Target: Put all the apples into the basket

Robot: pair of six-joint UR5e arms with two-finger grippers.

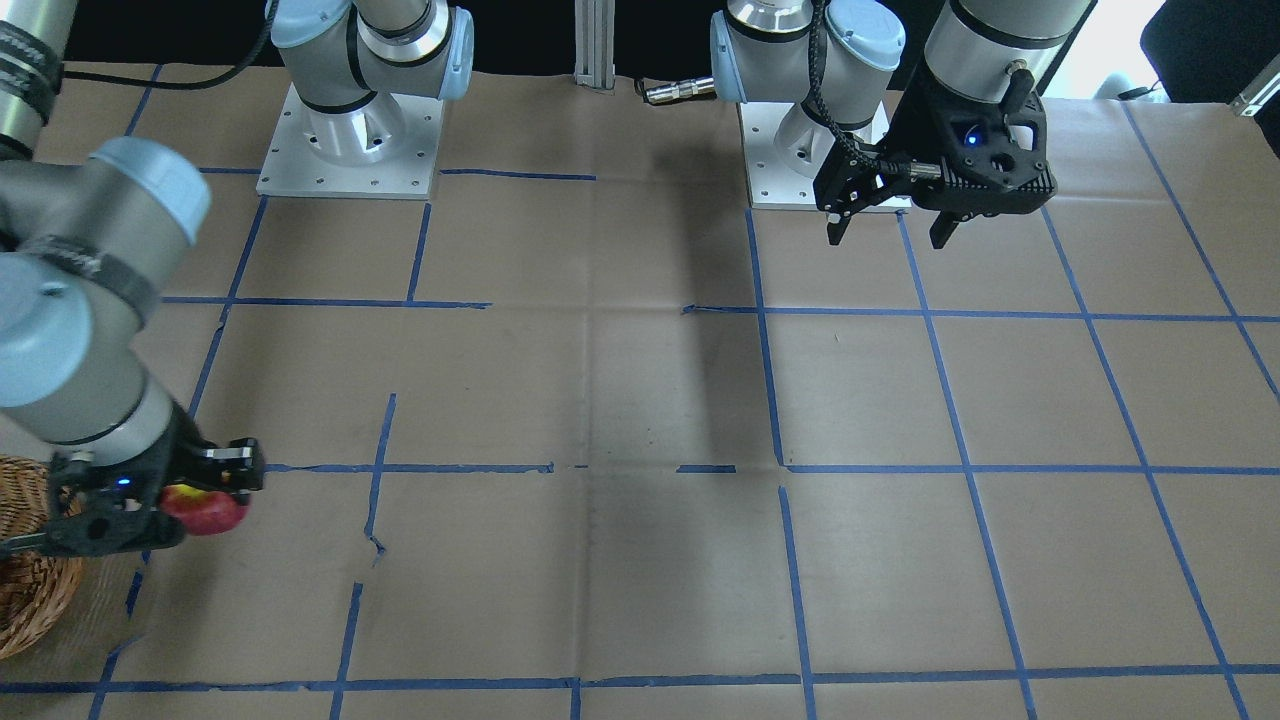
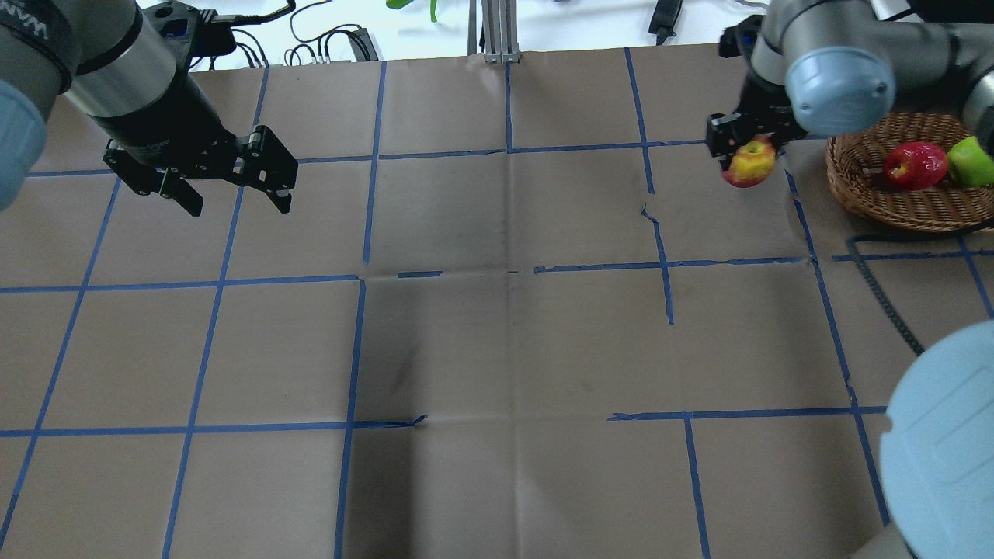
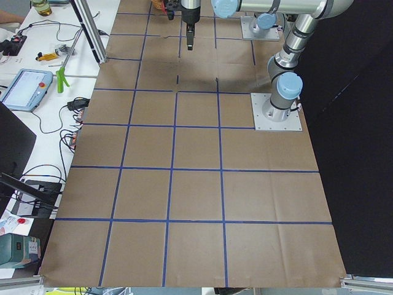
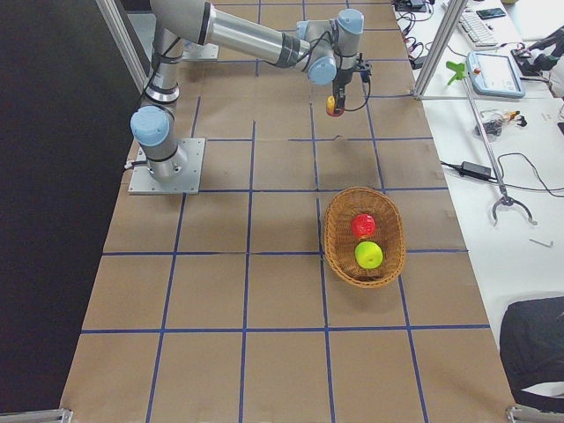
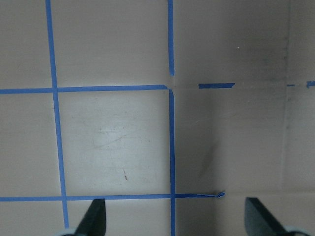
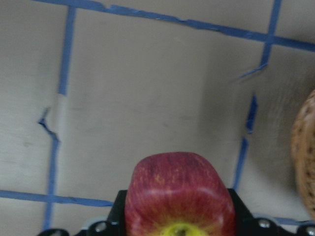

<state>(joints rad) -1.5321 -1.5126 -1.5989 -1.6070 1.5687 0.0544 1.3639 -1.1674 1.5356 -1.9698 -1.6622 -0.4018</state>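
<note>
My right gripper is shut on the red apple with yellow patches and holds it above the table, just left of the wicker basket. The same apple shows in the front view, the right side view and the right wrist view. The deep red apple and the yellow-green apple lie inside the basket, also in the right side view. My left gripper is open and empty, high over the far left; its fingertips frame bare paper.
Brown paper with a blue tape grid covers the table. A black cable hangs from my right arm near the basket. The arm bases stand at the robot's edge. Cables and a teach pendant sit on the side bench beyond the table.
</note>
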